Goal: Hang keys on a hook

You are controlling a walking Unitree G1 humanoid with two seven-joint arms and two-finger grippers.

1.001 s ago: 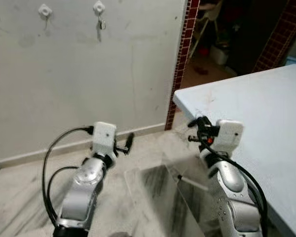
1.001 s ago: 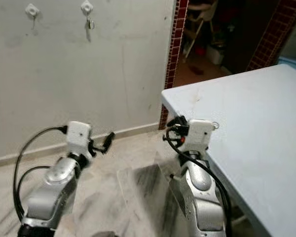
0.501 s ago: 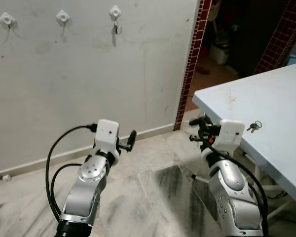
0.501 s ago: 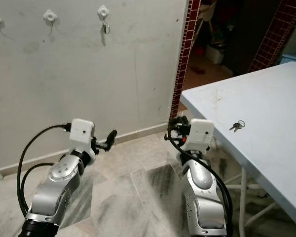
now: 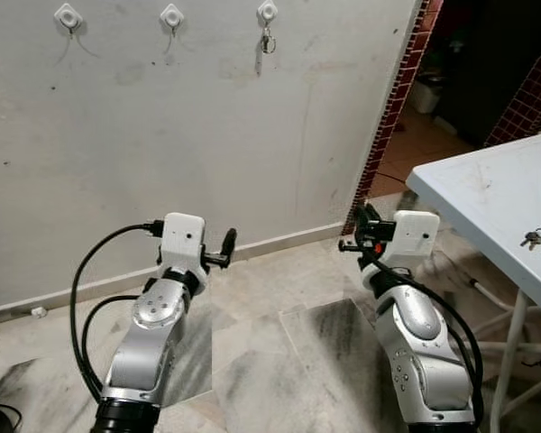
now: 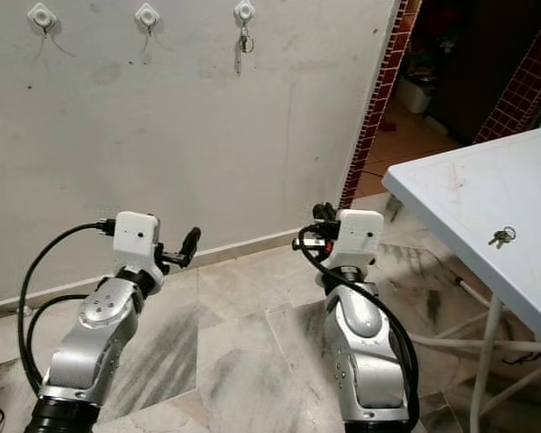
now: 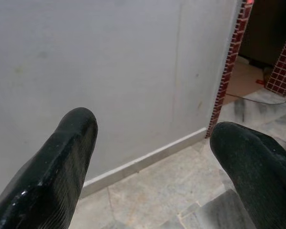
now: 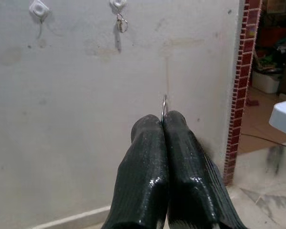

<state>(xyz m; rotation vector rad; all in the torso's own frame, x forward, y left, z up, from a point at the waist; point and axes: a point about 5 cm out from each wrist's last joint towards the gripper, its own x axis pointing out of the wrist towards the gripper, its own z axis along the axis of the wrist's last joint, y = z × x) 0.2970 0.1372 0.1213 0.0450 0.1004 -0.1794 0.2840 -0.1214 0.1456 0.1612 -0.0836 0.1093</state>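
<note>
The left gripper (image 7: 152, 157) hangs idle with its fingers spread wide and nothing between them; the right gripper (image 8: 163, 125) has its fingers pressed together on a thin metal key ring (image 8: 164, 109), well short of the wall hooks (image 5: 170, 15). Such a slight pinch could let the ring twist or slip on the reach up; the third hook (image 5: 267, 12) already carries keys, and another key bunch (image 5: 533, 238) lies near the table (image 5: 487, 185) edge.

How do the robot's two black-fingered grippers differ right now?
The left gripper has its fingers spread wide with nothing between them; the right gripper is pressed shut on a thin metal key ring poking out from its tips. Both are raised towards the grey wall.
</note>
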